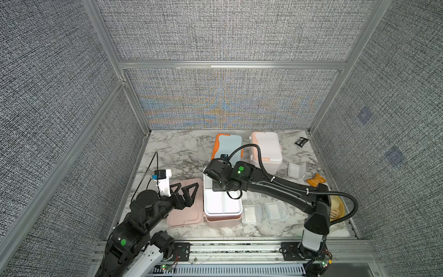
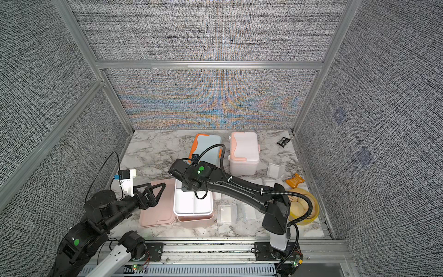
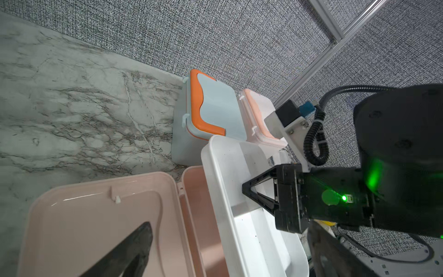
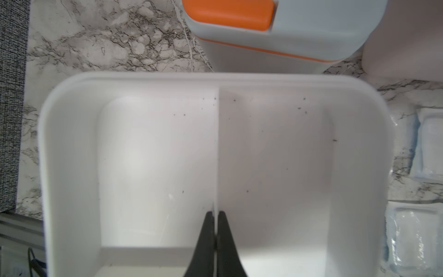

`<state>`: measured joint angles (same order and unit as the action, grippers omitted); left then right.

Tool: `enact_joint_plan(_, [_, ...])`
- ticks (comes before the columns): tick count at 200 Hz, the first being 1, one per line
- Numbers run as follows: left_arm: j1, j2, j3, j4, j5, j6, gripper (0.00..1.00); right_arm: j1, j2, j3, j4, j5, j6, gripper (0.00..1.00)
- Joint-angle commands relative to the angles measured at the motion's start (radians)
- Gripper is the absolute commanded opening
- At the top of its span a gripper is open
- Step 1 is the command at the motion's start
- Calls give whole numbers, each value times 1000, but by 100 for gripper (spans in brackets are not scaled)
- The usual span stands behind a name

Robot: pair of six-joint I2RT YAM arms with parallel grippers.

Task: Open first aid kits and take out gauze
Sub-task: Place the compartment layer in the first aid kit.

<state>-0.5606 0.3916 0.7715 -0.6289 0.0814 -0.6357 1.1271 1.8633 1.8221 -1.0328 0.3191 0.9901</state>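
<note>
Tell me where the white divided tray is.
The white divided tray is front centre in a top view, over the pink kit's base; right gripper pinching its divider.

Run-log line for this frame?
pink kit: open | right gripper: shut on white tray divider | left gripper: open over pink lid | blue kit, white kit: closed | gauze: on table

We see the pink rounded plastic box (image 1: 223, 220) open, its lid (image 1: 184, 217) flat at its left, and a white divided tray (image 1: 215, 202) atop. The light blue-and-orange box (image 1: 227, 144) and the white-and-peach box (image 1: 267, 148) stand shut behind. At its right lie clear-wrapped white gauze squares (image 1: 250, 213).
</note>
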Motion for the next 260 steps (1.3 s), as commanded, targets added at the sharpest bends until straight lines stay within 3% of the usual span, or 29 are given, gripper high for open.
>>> enact_joint_plan(1, [1,4,-5,12,0,11,100,0,30,35,-88,34,9,0])
enact_joint_plan(186, [1,15,-31,37,0,11,100,7,193,107,-163,-19,36,0])
enact_joint_plan(260, [1,19,-38,43,-1,8,100,8,172,87,-153,2,32,0])
